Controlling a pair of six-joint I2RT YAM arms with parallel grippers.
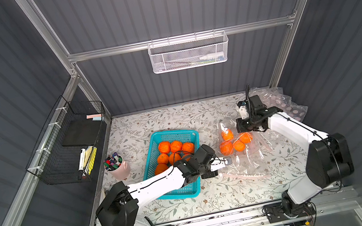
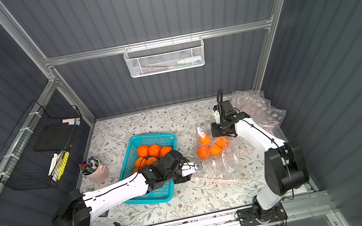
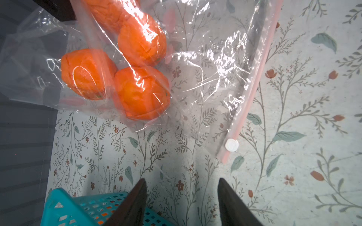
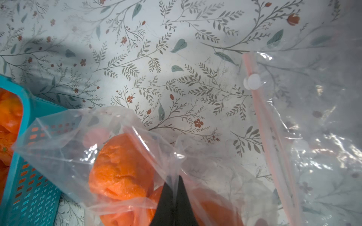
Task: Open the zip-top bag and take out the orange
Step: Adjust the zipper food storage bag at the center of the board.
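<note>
You have a clear plastic zip-top bag (image 1: 253,156) lying on the floral counter (image 1: 175,117), with four bagged oranges (image 1: 227,147) bunched at its far end. Your right claw (image 1: 241,130) sits over that end. Your left claw (image 1: 214,173) hangs beside the teal plastic basket (image 1: 171,136) of loose oranges (image 1: 164,146), near the bag's pink zip strip (image 1: 249,175).

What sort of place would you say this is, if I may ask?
Likely a robot lab cell: left arm and right arm on a front rail, grey panelled walls in aluminium framing.
</note>
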